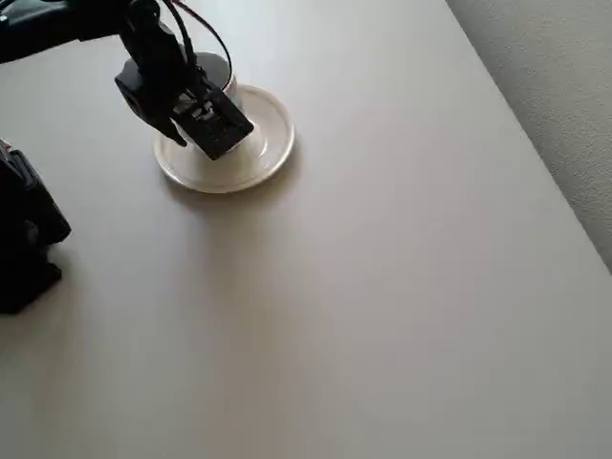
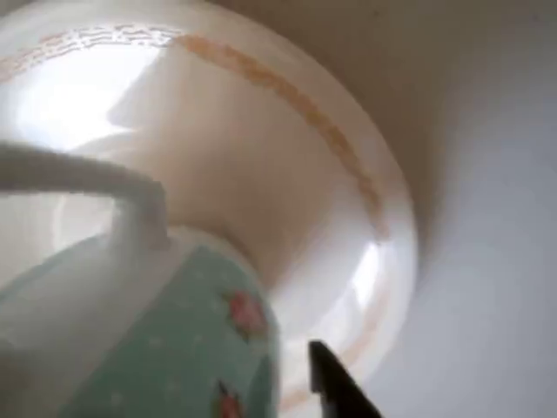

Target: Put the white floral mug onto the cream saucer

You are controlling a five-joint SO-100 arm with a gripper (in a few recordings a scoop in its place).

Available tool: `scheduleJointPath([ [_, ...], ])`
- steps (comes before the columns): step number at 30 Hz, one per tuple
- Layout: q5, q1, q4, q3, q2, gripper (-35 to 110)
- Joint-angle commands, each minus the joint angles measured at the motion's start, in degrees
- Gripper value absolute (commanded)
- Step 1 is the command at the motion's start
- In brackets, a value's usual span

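Note:
In the overhead view the cream saucer lies at the upper left of the table. My black gripper hangs over its back half and hides most of the white floral mug; only part of the mug's rim and dark inside shows. In the wrist view the mug, with small red flower prints, sits close at the lower left, its handle rising above it. The saucer spreads out beneath it. One black fingertip lies close beside the mug's outer wall. The gripper appears open at the mug.
The pale table stretches out in front of and to the right of the saucer. The arm's black base stands at the left edge. A textured floor begins past the table's right edge.

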Motion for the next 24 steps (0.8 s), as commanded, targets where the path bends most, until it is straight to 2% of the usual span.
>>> scheduleJointPath([
  [1, 0.0, 1.14, 1.49, -6.42, 3.43, 20],
  [15, -6.15, 8.96, 24.52, -37.62, 5.62, 20],
  [24, -16.96, 22.85, 28.92, -38.23, 15.29, 20],
])
